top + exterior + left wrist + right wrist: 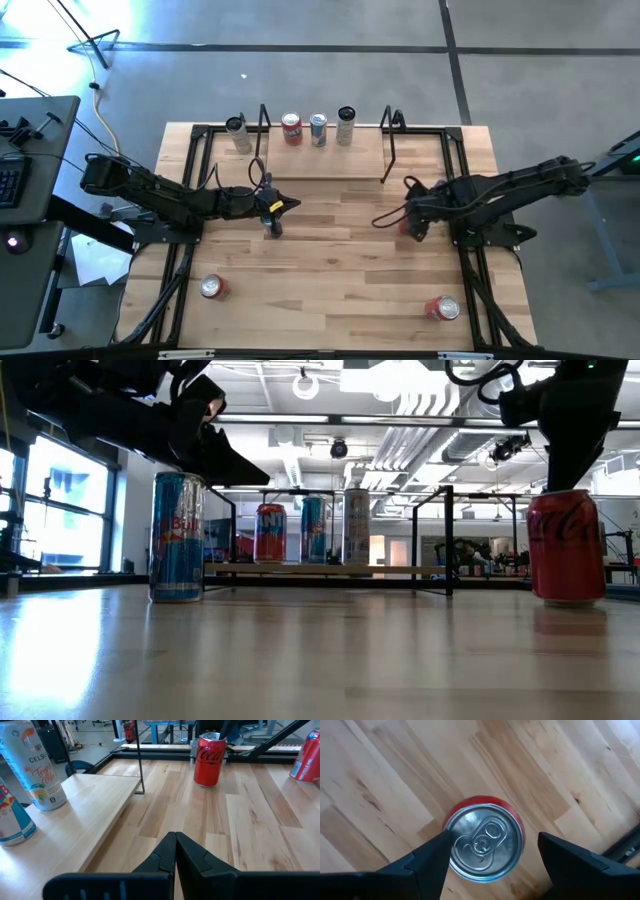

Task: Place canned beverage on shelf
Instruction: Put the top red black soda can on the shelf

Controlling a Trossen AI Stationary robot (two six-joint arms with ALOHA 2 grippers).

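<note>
A red Coca-Cola can (pixel 482 840) stands upright on the tabletop at the right (pixel 405 230). My right gripper (pixel 492 837) hangs over it, pointing down and open, with one finger on either side of the can's top. I cannot tell whether a finger touches the can. My left gripper (pixel 175 845) is shut, holds nothing, and hovers at mid-table (pixel 287 205). It is above a blue Red Bull can (pixel 177 537) that stands on its base. The shelf (pixel 330 160) at the far middle carries three upright cans (pixel 318 128) on its plank.
A silver can (pixel 238 132) stands by the shelf's left end frame. Two red cans (pixel 212 287) (pixel 443 308) stand near the front edge. Black rod frames (pixel 390 140) rise at the shelf's ends, and black rails run along the table's sides. Bare wood lies between the arms.
</note>
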